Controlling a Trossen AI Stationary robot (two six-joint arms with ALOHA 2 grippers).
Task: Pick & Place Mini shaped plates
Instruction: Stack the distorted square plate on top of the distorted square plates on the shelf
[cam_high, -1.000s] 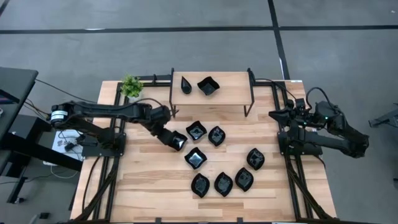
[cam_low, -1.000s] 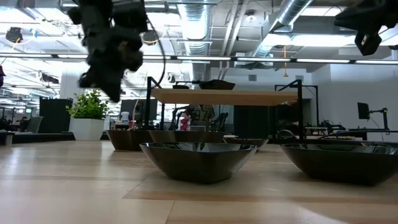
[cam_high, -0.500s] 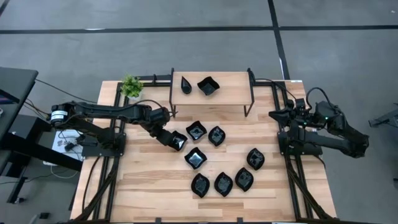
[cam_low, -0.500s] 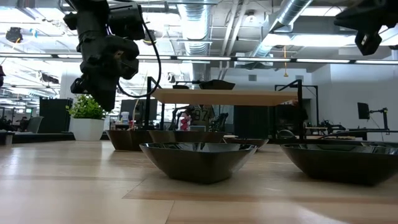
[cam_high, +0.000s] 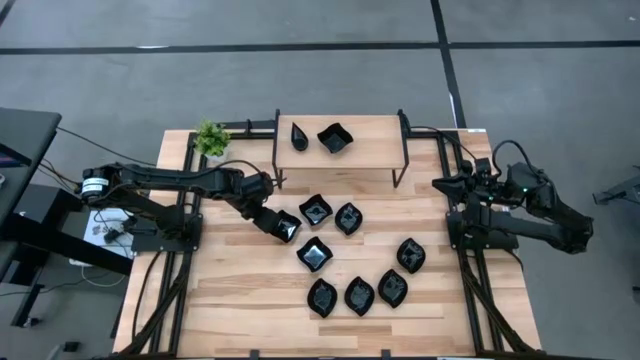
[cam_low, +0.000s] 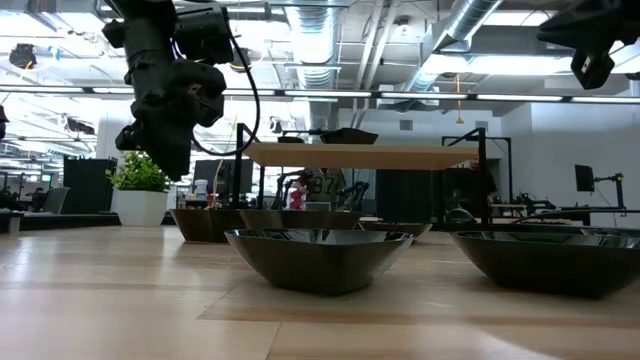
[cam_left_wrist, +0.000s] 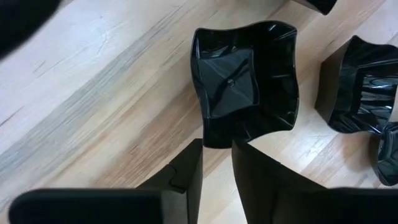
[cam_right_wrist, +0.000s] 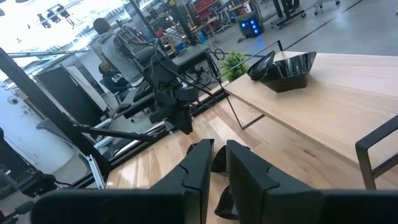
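Glossy black mini shaped plates (cam_high: 314, 255)

An industrial lab hall: exposed ceiling ducts (cam_low: 330, 45), grey concrete floor (cam_high: 300, 70), equipment racks (cam_right_wrist: 155, 56).

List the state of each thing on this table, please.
left pincer: over the wavy square plate's rim.
wavy square plate: upright on the table.
two shelf plates: upright on the shelf.
right pincer: raised at the table's right edge, empty.
plant: upright beside the shelf.
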